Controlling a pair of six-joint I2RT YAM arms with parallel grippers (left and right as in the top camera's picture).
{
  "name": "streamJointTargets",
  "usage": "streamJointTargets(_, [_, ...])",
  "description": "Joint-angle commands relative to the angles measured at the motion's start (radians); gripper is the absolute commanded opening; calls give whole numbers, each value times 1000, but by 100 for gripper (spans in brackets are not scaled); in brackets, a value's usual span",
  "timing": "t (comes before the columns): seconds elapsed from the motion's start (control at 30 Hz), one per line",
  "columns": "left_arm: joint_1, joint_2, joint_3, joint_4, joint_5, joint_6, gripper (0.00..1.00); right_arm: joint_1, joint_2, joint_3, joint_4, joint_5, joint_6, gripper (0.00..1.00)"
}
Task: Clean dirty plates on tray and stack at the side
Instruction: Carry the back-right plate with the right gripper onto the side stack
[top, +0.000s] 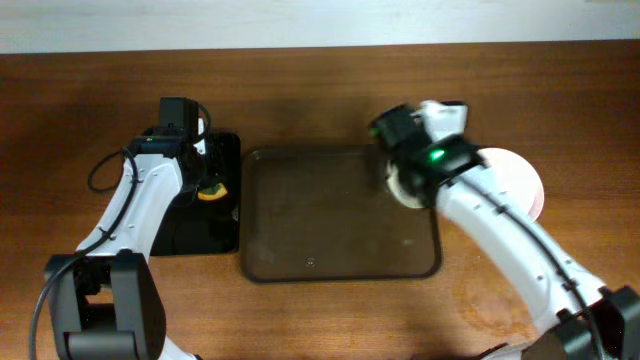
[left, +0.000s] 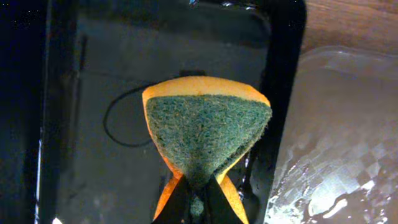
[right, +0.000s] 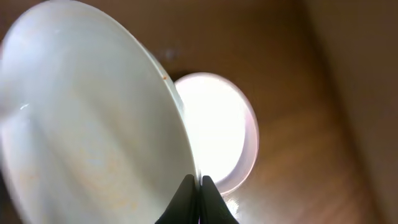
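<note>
My right gripper (top: 405, 170) (right: 199, 185) is shut on the rim of a white plate (right: 93, 124), held tilted on edge over the right rim of the dark brown tray (top: 340, 215). In the overhead view only a bit of this plate (top: 398, 187) shows under the arm. White plates (top: 520, 178) lie on the table right of the tray; they also show in the right wrist view (right: 217, 130), how many I cannot tell. No plate lies on the tray. My left gripper (top: 208, 185) (left: 198, 196) is shut on a green and orange sponge (left: 205, 134).
The sponge hangs over a smaller black tray (top: 215, 235) (left: 93, 93) left of the brown tray. The brown tray's wet surface (left: 336, 124) shows at the right of the left wrist view. The wooden table (top: 300, 100) lies all around.
</note>
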Motion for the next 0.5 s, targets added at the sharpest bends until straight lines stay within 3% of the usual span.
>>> streamJointTargets(0.0, [3, 32, 5, 17, -3, 158, 0, -219, -23, 23, 0, -271, 42, 4])
streamJointTargets(0.2, [4, 146, 5, 66, -3, 287, 0, -556, -13, 22, 18, -555, -95, 4])
streamJointTargets(0.47, [4, 219, 5, 80, -3, 286, 2, -729, 36, -67, 51, -561, -117, 4])
